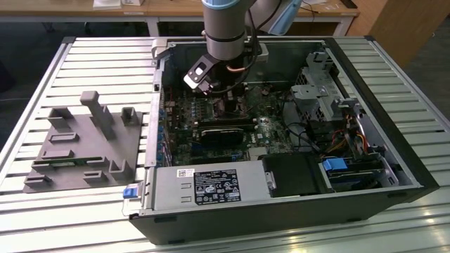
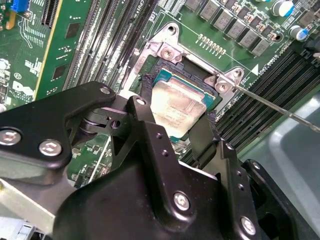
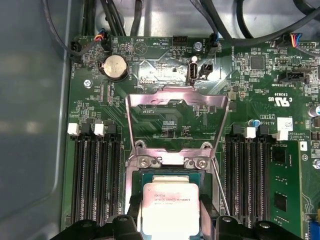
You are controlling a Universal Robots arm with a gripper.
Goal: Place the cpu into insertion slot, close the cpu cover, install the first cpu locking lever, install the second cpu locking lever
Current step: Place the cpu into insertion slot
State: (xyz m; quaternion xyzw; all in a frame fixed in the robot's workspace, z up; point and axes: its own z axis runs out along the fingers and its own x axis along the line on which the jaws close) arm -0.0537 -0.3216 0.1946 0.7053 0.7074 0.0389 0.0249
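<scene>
Posts and pockets are standing up from a grey fixture (image 1: pixel 84 147) that is sitting on the slatted table (image 1: pixel 105 68) at the exterior view's left, well apart from the open computer case (image 1: pixel 281 221). They are probably serving as parking places for parts. Toward the middle, the arm (image 1: pixel 225 26) is reaching straight down into the case over the green motherboard (image 1: pixel 183 121). The drive cage (image 1: pixel 316 87) is lying at the exterior view's right, out of its way.

In the second wrist view the gripper (image 2: pixel 177 112) is pinching the cpu (image 2: pixel 180 102) by two opposite edges. Its black fingers (image 2: pixel 212 130) are pressing on the sides, so the pale metal top is facing up.

The cpu is sitting level within the silvery rim of the insertion slot (image 3: pixel 165 176); whether it is fully seated I cannot tell. In the first wrist view the cpu cover (image 3: pixel 175 98) is lying swung fully open beyond the slot, leaving the socket uncovered for the chip. A thin wire locking lever (image 2: pixel 270 104) is sticking out past the rim, released, which I judge is letting the cover stand open. Black memory slots (image 3: pixel 95 185) are running alongside.
</scene>
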